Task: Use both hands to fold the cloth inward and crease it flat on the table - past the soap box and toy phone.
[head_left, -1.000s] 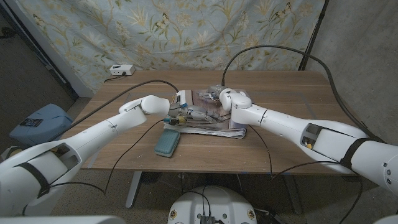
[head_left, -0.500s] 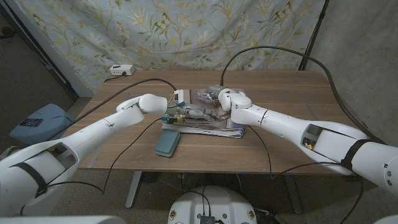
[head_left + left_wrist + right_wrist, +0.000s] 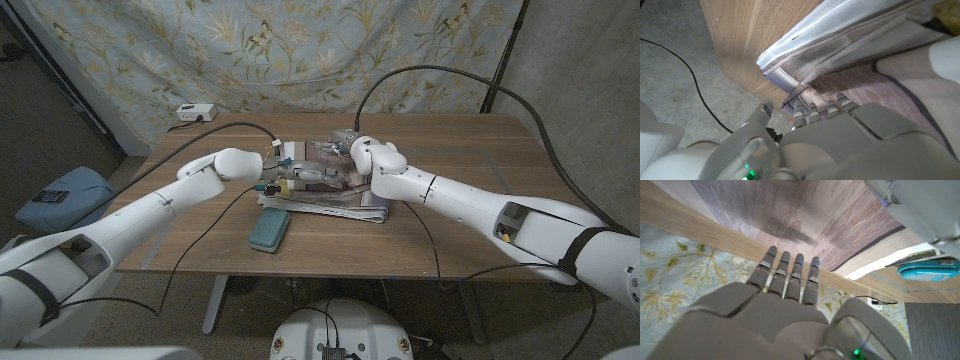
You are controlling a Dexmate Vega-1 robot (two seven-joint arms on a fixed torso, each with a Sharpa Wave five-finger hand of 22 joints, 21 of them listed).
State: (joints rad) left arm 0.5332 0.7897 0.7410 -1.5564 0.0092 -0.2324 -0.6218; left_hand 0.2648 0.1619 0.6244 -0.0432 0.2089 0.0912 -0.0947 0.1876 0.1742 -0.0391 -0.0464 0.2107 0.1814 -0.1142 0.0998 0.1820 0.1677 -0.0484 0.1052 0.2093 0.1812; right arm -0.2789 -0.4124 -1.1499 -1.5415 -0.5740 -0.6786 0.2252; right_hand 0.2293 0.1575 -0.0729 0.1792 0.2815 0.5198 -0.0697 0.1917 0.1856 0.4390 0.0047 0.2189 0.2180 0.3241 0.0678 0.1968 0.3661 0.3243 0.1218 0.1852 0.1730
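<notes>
Spanning the room, the table [image 3: 470, 170] carries the folded cloth [image 3: 330, 205] at its middle, with a teal soap box [image 3: 269, 229] just nearer the robot. That cloth looks light and limp, so I'd press it along its edges rather than pinch it. Both hands lie over it with fingers stretched out, holding nothing: left hand [image 3: 283, 172], right hand [image 3: 347, 150]. Since a second ago both have risen higher over the cloth.

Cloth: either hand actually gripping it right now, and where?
No. Both the left hand and right hand are over the folded cloth, and no view shows fingers closed on an edge.
</notes>
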